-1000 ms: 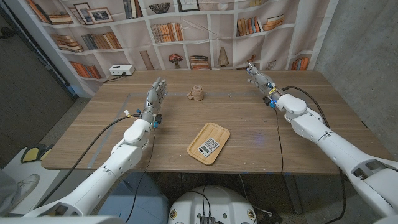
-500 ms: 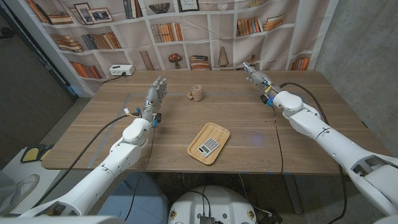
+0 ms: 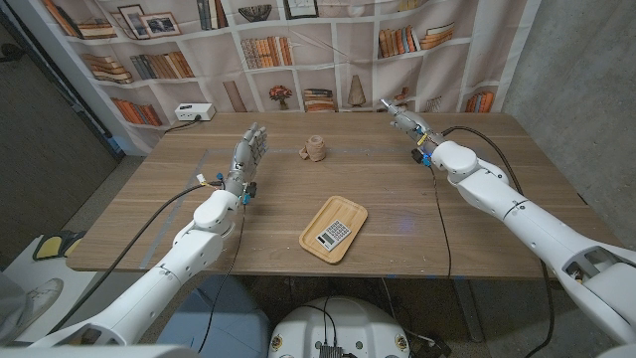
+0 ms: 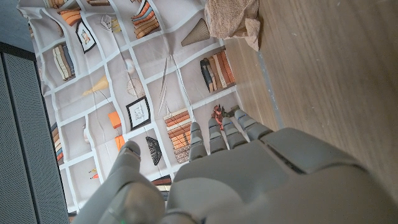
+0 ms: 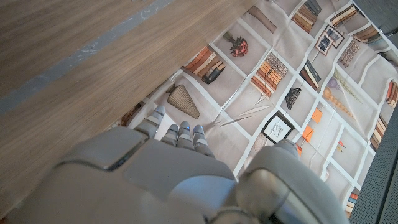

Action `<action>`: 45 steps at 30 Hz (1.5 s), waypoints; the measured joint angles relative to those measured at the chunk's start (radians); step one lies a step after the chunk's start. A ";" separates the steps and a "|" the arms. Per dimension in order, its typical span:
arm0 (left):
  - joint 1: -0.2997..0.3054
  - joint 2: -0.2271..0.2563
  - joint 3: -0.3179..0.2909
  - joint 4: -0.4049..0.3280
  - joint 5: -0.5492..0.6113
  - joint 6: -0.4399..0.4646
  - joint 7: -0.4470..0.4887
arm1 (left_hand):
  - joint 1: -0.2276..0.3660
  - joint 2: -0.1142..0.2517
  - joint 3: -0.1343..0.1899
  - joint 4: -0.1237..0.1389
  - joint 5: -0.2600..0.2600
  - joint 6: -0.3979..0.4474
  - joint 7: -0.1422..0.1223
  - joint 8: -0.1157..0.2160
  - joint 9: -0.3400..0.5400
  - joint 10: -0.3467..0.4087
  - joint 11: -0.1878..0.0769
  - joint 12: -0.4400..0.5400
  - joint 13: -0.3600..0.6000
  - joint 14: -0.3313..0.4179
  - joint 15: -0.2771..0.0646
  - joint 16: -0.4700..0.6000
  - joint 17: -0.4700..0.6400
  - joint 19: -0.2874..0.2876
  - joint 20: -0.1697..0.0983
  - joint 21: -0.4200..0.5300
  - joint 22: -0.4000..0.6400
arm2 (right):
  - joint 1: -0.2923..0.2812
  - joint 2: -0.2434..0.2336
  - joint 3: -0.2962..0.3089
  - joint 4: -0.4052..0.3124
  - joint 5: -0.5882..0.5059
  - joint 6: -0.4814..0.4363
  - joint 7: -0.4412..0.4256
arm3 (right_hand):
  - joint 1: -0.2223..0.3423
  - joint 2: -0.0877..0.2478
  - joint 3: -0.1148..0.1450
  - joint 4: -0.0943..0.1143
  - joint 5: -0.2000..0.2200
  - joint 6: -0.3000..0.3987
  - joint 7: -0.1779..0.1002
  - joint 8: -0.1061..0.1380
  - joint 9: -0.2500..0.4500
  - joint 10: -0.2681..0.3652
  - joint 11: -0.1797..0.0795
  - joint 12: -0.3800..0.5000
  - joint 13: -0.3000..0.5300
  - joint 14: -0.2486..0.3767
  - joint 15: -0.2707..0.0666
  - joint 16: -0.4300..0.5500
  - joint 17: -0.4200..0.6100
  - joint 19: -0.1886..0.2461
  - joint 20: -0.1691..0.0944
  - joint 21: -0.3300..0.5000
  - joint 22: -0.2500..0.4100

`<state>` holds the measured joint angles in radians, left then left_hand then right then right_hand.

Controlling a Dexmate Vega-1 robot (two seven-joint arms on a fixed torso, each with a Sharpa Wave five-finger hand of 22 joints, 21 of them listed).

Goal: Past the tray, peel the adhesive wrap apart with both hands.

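A small tan roll of adhesive wrap [image 3: 315, 149] stands on the long brown wooden table [image 3: 397, 199]. It is near the far edge of the table, a bit left of the middle. In the left wrist view the tan roll [image 4: 231, 18] looks soft and wrinkly, and it sits on the wood close to the far edge.

A flat wooden tray [image 3: 334, 229] lies nearer the front edge, close to the middle of the table. It is turned a little. A small grey calculator [image 3: 334, 233] with dark buttons lies in the tray. The roll is past the tray, well apart from it.

The left hand [image 3: 248, 154] is up over the left part of the table, beside the roll but not touching it. Its fingers [image 4: 214, 138] are straight and a little apart, and it holds nothing.

The right hand [image 3: 405, 121] is over the far right part of the table, near the far edge, well apart from the roll. Its fingers [image 5: 180, 132] reach out toward the wall, a little apart, and it holds nothing too.

Behind the table hangs a cloth with a picture of bookshelves [image 3: 298, 50] on it. A small white box [image 3: 194, 112] sits by the far left corner of the table.
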<state>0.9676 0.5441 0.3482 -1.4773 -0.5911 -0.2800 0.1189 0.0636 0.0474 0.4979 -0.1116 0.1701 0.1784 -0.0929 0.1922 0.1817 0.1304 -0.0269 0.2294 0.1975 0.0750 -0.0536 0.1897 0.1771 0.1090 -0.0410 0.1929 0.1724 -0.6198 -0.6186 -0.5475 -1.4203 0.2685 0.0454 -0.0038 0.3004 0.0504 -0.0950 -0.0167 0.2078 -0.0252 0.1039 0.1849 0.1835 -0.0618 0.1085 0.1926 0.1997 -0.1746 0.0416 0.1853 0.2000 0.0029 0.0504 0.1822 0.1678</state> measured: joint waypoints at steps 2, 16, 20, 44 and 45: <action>0.002 0.002 -0.001 0.000 -0.001 -0.003 -0.003 | 0.000 0.000 0.000 0.000 0.000 0.000 0.000 0.000 0.000 0.000 0.000 0.000 0.000 0.000 0.000 0.000 0.000 0.000 0.000 0.000 0.000 | 0.002 -0.002 -0.001 -0.012 -0.001 -0.005 -0.001 | 0.000 0.000 0.000 0.000 0.000 0.000 0.000 0.000 0.000 0.000 0.000 0.000 0.000 0.003 0.003 0.000 0.000 0.000 0.000 0.000 0.000; -0.002 0.014 -0.008 0.012 -0.001 -0.027 -0.027 | 0.000 0.000 0.000 0.000 0.000 0.000 0.000 0.000 0.000 0.000 0.000 0.000 0.000 0.000 0.000 0.000 0.000 0.000 0.000 0.000 0.000 | 0.006 -0.021 -0.014 -0.090 -0.039 -0.103 -0.028 | 0.004 0.004 0.001 -0.007 0.000 0.000 0.000 0.004 0.000 0.000 0.000 0.000 -0.005 0.004 0.003 0.000 0.000 0.000 0.000 0.000 0.000; -0.002 0.016 -0.009 0.012 -0.001 -0.031 -0.028 | 0.000 0.000 0.000 0.000 0.000 0.000 0.000 0.000 0.000 0.000 0.000 0.000 0.000 0.000 0.000 0.000 0.000 0.000 0.000 0.000 0.000 | 0.008 -0.027 -0.017 -0.107 -0.046 -0.114 -0.030 | 0.004 0.004 0.000 -0.008 0.000 0.000 0.000 0.004 0.000 0.000 0.000 0.000 -0.005 0.004 0.003 0.000 0.000 0.005 0.005 0.000 0.000; 0.052 0.033 -0.025 -0.055 0.002 -0.029 0.002 | 0.000 0.000 0.003 -0.003 0.000 0.000 0.000 0.000 0.000 0.000 0.000 -0.004 0.000 0.000 0.000 0.000 0.000 0.000 0.000 0.000 0.003 | 0.055 -0.021 -0.052 -0.124 -0.109 -0.163 -0.019 | 0.021 0.003 0.007 -0.015 0.000 0.004 0.004 0.008 0.000 0.006 0.005 0.004 -0.005 0.004 0.003 0.004 -0.005 0.005 0.005 0.000 0.000; 0.053 0.033 -0.025 -0.055 0.002 -0.029 0.002 | 0.000 0.000 0.003 -0.003 0.000 0.000 0.000 0.000 0.000 0.000 0.000 -0.004 0.000 0.000 0.000 0.000 0.000 0.000 0.000 0.000 0.003 | 0.058 -0.020 -0.055 -0.124 -0.110 -0.164 -0.018 | 0.021 0.003 0.007 -0.015 0.000 0.004 0.004 0.008 0.000 0.006 0.005 0.004 -0.005 0.004 0.003 0.004 -0.005 0.005 0.005 0.000 0.000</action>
<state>1.0201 0.5772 0.3236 -1.5323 -0.5889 -0.3090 0.1209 0.0636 0.0474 0.5009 -0.1147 0.1702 0.1785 -0.0930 0.1924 0.1817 0.1303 -0.0268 0.2256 0.1975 0.0749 -0.0537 0.1897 0.1771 0.1090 -0.0410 0.1928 0.1749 -0.5620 -0.6389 -0.6024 -1.5440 0.1588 -0.1187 -0.0221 0.3215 0.0531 -0.0879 -0.0320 0.2078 -0.0212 0.1075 0.1926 0.1836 -0.0561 0.1139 0.1964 0.1947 -0.1710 0.0449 0.1891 0.1953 0.0082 0.0556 0.1822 0.1678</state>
